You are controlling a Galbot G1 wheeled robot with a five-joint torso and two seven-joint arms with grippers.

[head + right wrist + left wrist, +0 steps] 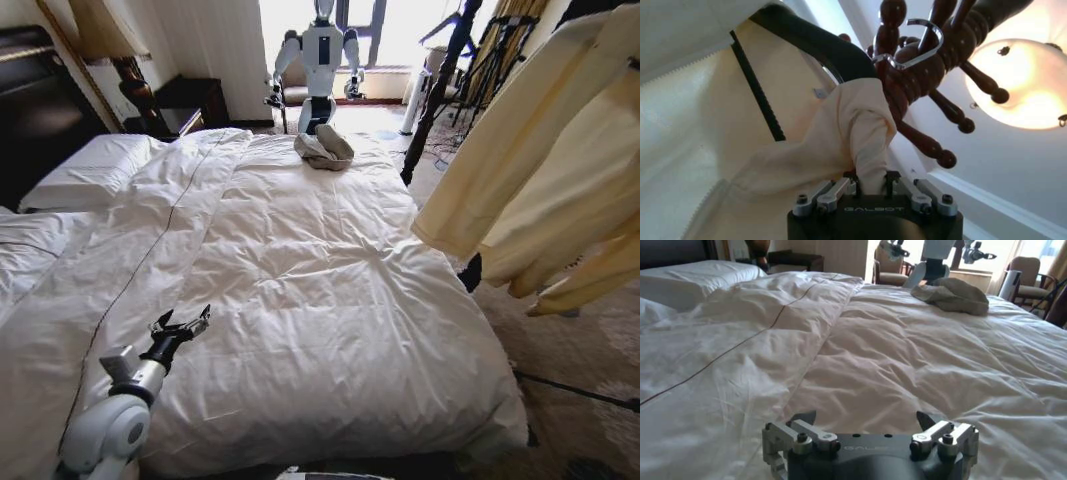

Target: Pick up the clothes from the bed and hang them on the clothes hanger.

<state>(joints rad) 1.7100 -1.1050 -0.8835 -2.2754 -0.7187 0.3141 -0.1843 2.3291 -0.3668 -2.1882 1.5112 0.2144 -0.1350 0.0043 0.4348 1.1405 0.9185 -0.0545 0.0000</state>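
Reading "GALBOT": right gripper (871, 180) pinching clothes (840, 145); left gripper (867, 418) spread over bed (907, 355).

I can read one word only: "GALBOT", in pale letters on the dark body of the right hand (872, 181), just below its fingers. On the left hand (867, 419) the same word stands at the same place, but there I read only "GAL" clearly.
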